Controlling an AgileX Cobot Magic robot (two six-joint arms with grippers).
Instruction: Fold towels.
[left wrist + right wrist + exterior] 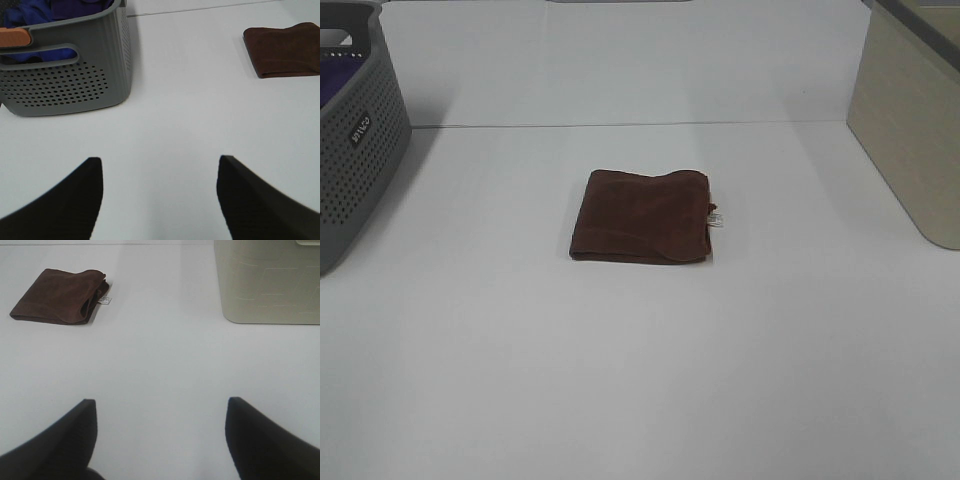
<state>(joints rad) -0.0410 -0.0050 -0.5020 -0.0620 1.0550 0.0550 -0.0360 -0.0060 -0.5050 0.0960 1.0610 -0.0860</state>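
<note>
We note the towel lying folded mid-table, white tag at its edge. Left hand and right hand both open, empty, well apart from it.

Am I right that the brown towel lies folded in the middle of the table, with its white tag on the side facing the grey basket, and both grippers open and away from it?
Not quite: the white tag is on the side of the brown towel facing the beige bin, away from the grey basket, as the exterior high view shows. The rest holds: folded, mid-table, left gripper and right gripper open and clear.
</note>
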